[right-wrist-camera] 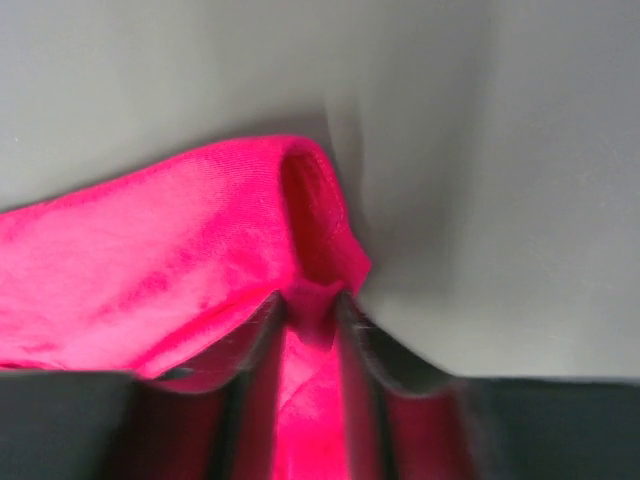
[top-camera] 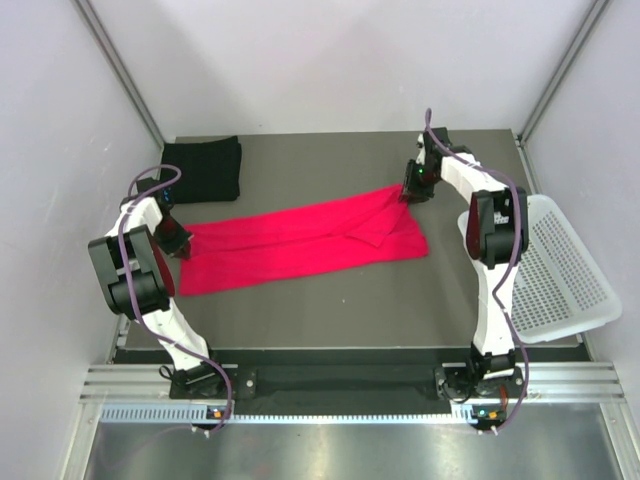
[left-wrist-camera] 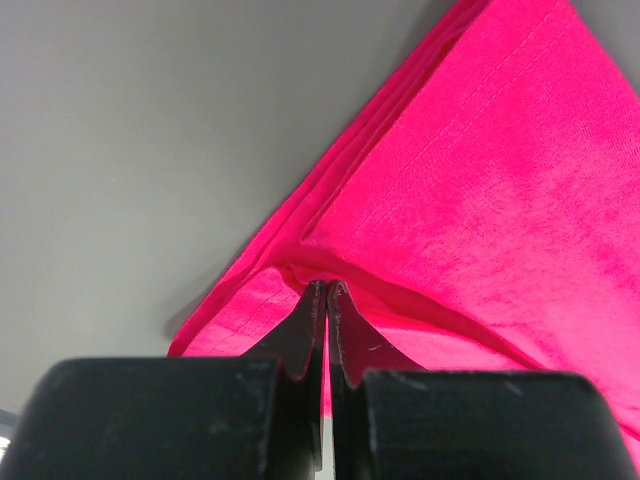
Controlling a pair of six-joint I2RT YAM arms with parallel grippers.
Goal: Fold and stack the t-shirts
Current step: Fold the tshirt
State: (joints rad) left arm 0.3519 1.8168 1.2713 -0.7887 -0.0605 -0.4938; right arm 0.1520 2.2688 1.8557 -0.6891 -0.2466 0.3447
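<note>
The left gripper (left-wrist-camera: 326,290) is clamped on a pleat of the red-pink shirt (top-camera: 300,240) at its end far from the white basket (top-camera: 565,270); the right gripper (right-wrist-camera: 312,298) pinches a bunched corner at the end nearest the basket. The shirt lies as a long, soft knit band; the black shirt (top-camera: 203,168), folded square, lies farthest from the basket.
</note>
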